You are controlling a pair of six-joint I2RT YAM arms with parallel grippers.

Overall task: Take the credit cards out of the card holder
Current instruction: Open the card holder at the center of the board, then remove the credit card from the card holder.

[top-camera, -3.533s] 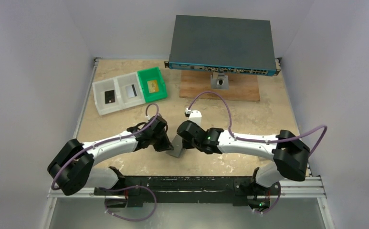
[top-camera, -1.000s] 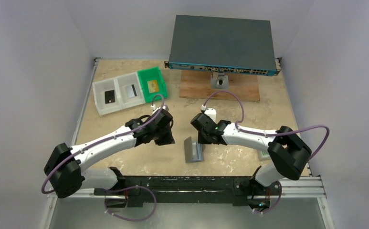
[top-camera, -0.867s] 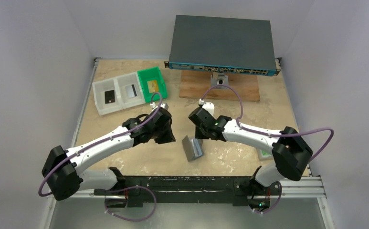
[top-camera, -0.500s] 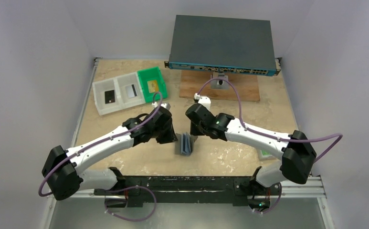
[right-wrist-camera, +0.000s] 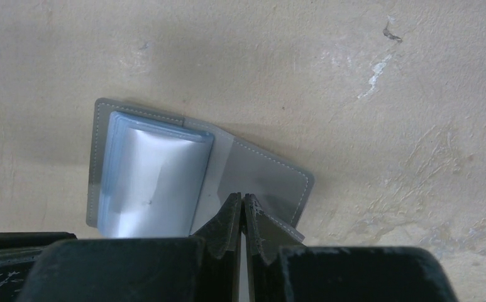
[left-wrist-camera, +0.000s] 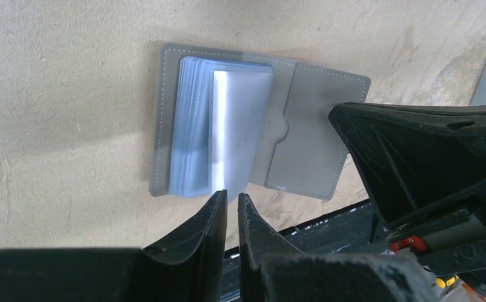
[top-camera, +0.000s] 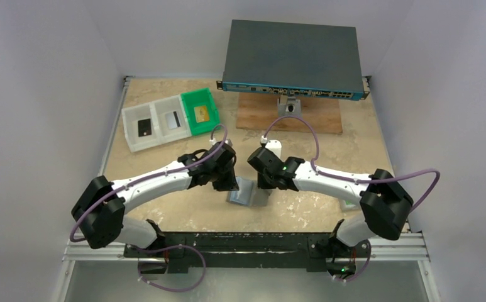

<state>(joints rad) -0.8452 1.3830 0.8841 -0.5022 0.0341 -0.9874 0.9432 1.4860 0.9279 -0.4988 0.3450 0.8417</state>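
Observation:
The card holder (top-camera: 245,194) lies open and flat on the table between my two grippers. It is grey, and a stack of bluish clear pockets (left-wrist-camera: 193,126) sits on its left half. One pocket leaf stands up. My left gripper (left-wrist-camera: 231,196) has its jaws almost shut, with the tips at that leaf's lower edge; it shows in the top view (top-camera: 229,186). My right gripper (right-wrist-camera: 243,196) is shut, with its tips down on the holder's bare right flap (right-wrist-camera: 271,182). No card shows in the pockets. A black card (top-camera: 144,128), a silver card (top-camera: 173,119) and a gold card (top-camera: 202,113) lie in the trays.
A white tray (top-camera: 130,119) and a green tray (top-camera: 196,95) stand at the back left. A large dark box with ports (top-camera: 290,56) sits on a wooden board (top-camera: 290,119) at the back. A small green-white item (top-camera: 350,202) lies under the right arm. The metal rail (top-camera: 246,242) runs along the near edge.
The holder stood on edge, half folded; now it lies open and flat. My left gripper moved right to the pockets. My right gripper came down onto the flap.

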